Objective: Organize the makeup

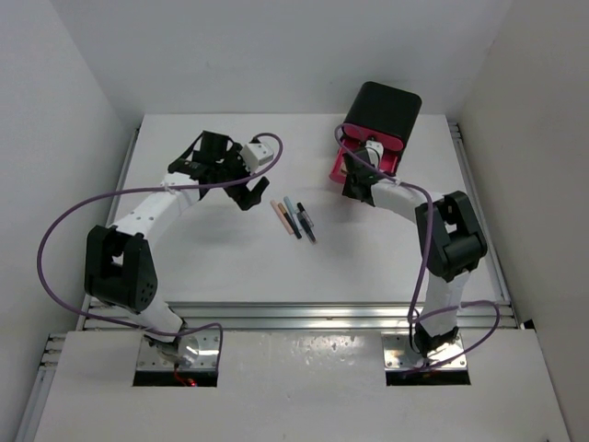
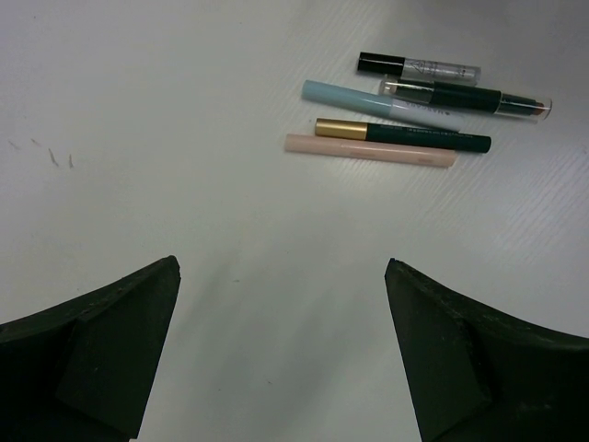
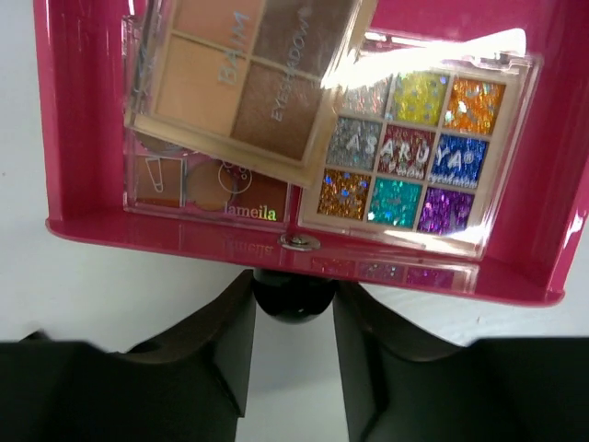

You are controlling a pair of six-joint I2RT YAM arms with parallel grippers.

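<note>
We see a white tabletop point(image 1: 202, 267) walled in white at the left, right and far sides. Near its far right corner stands a black box point(image 1: 386, 110), and one pink drawer point(image 3: 83, 110) is pulled out toward the arms.

Three square eyeshadow palettes lie in the drawer. A nine-pan glitter palette point(image 3: 414, 152) lies at the right and a palette marked "lameila" point(image 3: 202, 189) at the left. A four-pan neutral palette point(image 3: 244, 74) rests tilted across both.

The right gripper point(image 3: 293, 308) has its jaws clamped on the drawer's black knob point(image 3: 293, 290).

Five slim sticks lie side by side, near the middle of the tabletop and well away from every edge:
- a beige pencil point(image 2: 368, 150)
- a dark green pencil with a gold cap point(image 2: 405, 135)
- a pale blue pencil point(image 2: 377, 104)
- a dark green stick with a clear tip point(image 2: 469, 97)
- a clear tube with a black cap point(image 2: 419, 66)

The left gripper point(image 2: 281, 267) hangs to the left of them with its jaws spread wide and holding nothing. Only white surface lies between the jaws and the sticks.
</note>
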